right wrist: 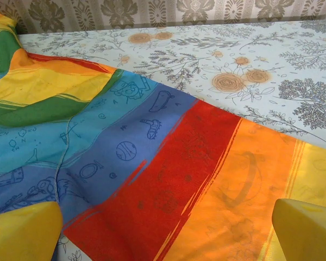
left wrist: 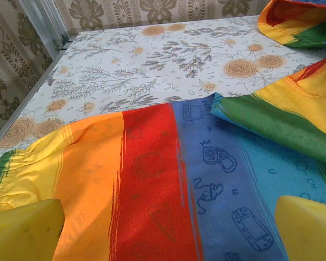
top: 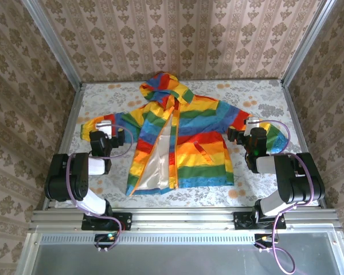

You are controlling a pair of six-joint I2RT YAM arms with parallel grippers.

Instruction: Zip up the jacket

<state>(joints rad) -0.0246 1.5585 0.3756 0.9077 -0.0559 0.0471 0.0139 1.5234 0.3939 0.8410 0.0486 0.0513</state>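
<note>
Left hand [left wrist: 165, 234] released over sleeve [left wrist: 152, 179], right hand [right wrist: 165, 231] released, overhead view, jacket [top: 189, 137] unzipped

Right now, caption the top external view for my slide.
Unzipped jacket on floral table, left end effector and right end effector open over its sleeves.

Two arms are built alike from bulky black joint housings joined by white tubular links: the left arm [top: 74, 175] and the right arm [top: 295, 180]. Each is carried on a flat black base plate [top: 106, 220]. A thin purple cable [top: 124, 150] is looped along the left arm, and a matching purple cable [top: 284, 129] is run along the right. The black left hand [top: 105, 125] and the black right hand [top: 253, 123] are each capped with a pale part. Blunt, matte yellow fingers [left wrist: 23, 232] are fitted to the left hand, and like yellow fingers [right wrist: 307, 228] to the right, both faintly scuffed.
</note>
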